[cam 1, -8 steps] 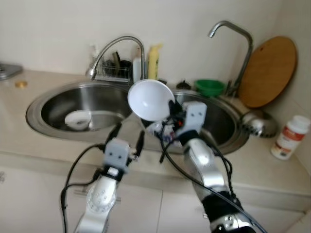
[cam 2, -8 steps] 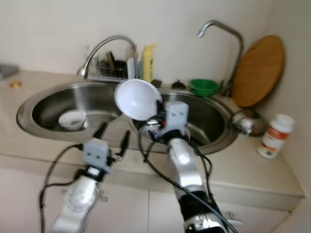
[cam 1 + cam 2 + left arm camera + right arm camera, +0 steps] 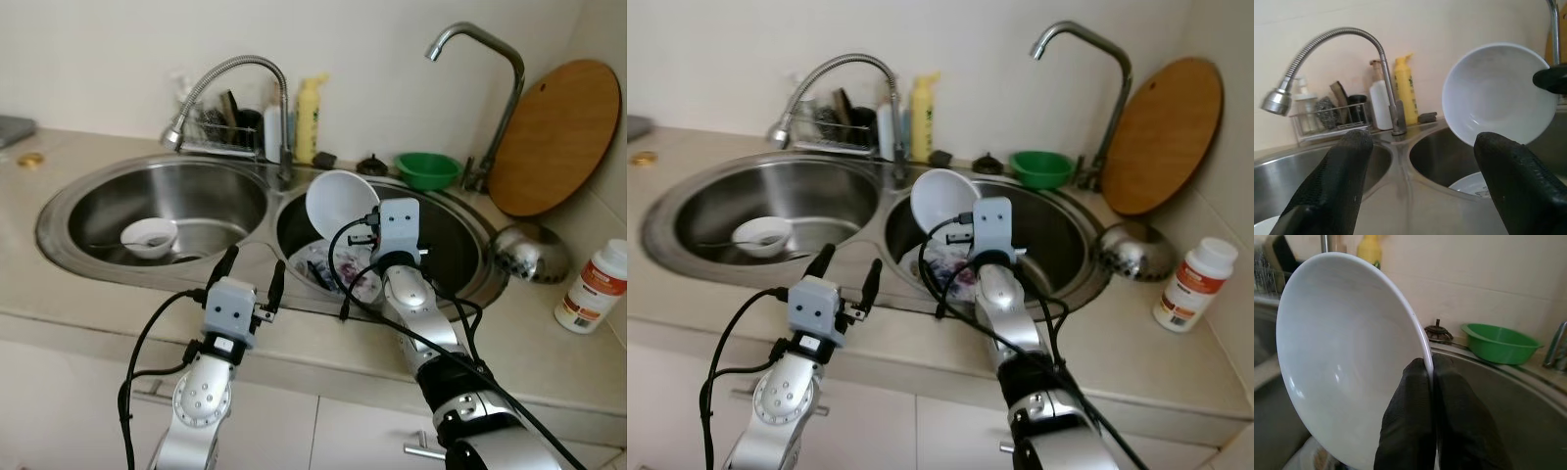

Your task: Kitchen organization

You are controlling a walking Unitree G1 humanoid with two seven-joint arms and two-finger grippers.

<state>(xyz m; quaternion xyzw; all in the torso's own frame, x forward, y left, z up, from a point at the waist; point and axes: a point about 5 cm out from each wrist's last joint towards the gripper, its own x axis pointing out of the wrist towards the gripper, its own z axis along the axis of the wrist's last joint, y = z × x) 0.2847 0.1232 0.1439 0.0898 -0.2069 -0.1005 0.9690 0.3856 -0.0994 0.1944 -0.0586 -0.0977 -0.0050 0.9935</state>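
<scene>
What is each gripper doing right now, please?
Left gripper: jaws open, holding nothing, above the counter edge before the sinks.
Right gripper: jaws shut on the rim of the white bowl, held tilted above the right sink basin.

Home kitchen: double steel sink (image 3: pixel 69 211) w/ taps, dish soap (image 3: pixel 309 119), cutting board (image 3: pixel 554 137).
</scene>
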